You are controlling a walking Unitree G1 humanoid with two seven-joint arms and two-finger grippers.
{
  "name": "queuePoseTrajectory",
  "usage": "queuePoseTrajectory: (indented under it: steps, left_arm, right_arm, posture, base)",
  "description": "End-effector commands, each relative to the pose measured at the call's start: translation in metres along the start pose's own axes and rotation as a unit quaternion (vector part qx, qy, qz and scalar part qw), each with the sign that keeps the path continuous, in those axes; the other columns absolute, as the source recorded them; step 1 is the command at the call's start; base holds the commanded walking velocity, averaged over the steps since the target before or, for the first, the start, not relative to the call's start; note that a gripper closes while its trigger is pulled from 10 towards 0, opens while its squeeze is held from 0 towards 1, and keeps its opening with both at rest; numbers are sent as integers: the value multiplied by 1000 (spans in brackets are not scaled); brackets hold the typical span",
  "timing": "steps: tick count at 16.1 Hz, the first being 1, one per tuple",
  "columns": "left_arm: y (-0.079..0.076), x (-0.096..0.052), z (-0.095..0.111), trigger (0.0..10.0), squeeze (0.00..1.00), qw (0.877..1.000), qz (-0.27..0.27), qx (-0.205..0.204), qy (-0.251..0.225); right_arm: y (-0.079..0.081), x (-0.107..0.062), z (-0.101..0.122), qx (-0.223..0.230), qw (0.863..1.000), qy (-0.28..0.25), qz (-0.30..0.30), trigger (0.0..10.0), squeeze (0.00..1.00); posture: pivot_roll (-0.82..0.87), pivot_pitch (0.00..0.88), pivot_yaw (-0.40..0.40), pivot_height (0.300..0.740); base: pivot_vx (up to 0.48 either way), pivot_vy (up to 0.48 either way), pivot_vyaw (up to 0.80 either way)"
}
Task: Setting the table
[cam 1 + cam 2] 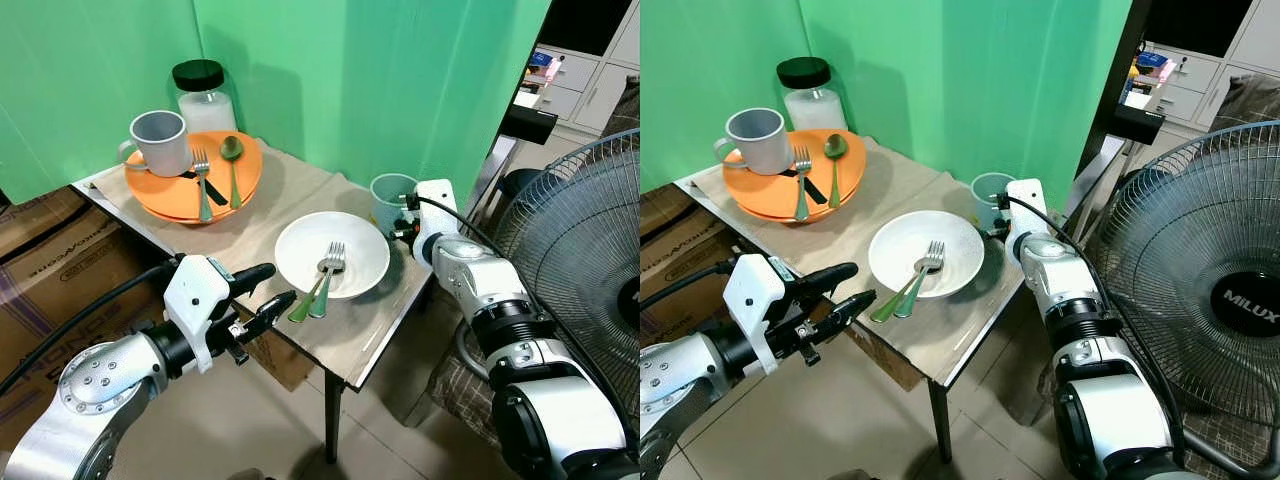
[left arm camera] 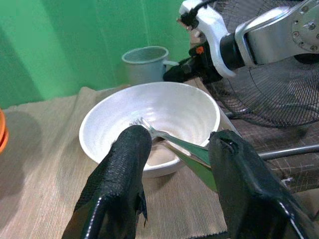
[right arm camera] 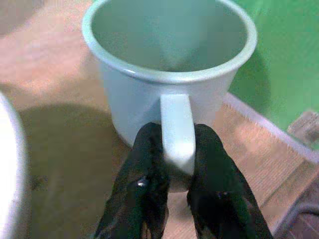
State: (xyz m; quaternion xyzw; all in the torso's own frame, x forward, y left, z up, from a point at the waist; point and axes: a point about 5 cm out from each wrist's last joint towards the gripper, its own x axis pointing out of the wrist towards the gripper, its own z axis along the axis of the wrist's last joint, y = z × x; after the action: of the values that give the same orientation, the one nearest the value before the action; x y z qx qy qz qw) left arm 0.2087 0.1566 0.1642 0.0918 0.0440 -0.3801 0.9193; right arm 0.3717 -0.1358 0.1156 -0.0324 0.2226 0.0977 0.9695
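A white bowl (image 1: 345, 245) sits near the table's front edge with a fork (image 1: 330, 268) and a green-handled spoon (image 1: 303, 304) leaning over its rim. My left gripper (image 1: 270, 288) is open just in front of the bowl, its fingers (image 2: 122, 174) just short of the cutlery handles. Behind the bowl stands a pale blue mug (image 1: 390, 200). My right gripper (image 3: 174, 169) is shut on the mug's handle (image 3: 177, 132). At the back left an orange plate (image 1: 165, 195) carries a grey mug (image 1: 160, 140), a fork (image 1: 202, 180) and a spoon (image 1: 232, 165).
A glass jar with a black lid (image 1: 203, 95) stands behind the orange plate. A large floor fan (image 1: 590, 230) is close on the right. Cardboard boxes (image 1: 45, 260) sit left of the table. A green backdrop (image 1: 350, 80) hangs behind.
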Motion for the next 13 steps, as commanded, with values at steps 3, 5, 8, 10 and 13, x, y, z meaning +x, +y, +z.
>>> queuePoseTrajectory:
  steps: [3,5,8,10,13]
  left_arm:
    - [3,2,-1,10000,0,1000,4,-2,2]
    - [4,3,-1,10000,0,1000,4,-1,1]
    - [6,6,3,10000,0,1000,9,7,-10]
    - [13,11,10,10000,0,998,54,17,-32]
    - [20,26,24,10000,0,990,121,21,-71]
  right_arm:
    - [1,-6,18,-1,999,-51,18,0,0]
    - [0,-10,18,6,998,-60,21,0,0]
    - [-7,-40,47,-10,983,-178,30,0,0]
    - [-17,-70,63,-9,969,-245,10,784,0]
    - [-21,-116,58,-7,959,-283,-6,10000,0]
  posture:
    - [-6,0,12,740]
    - [-9,0,19,740]
    - [-4,0,19,740]
    - [-8,0,19,740]
    - [-30,0,22,740]
  base:
    - [0,0,0]
    - [0,0,0]
    - [0,0,0]
    - [0,0,0]
    - [0,0,0]
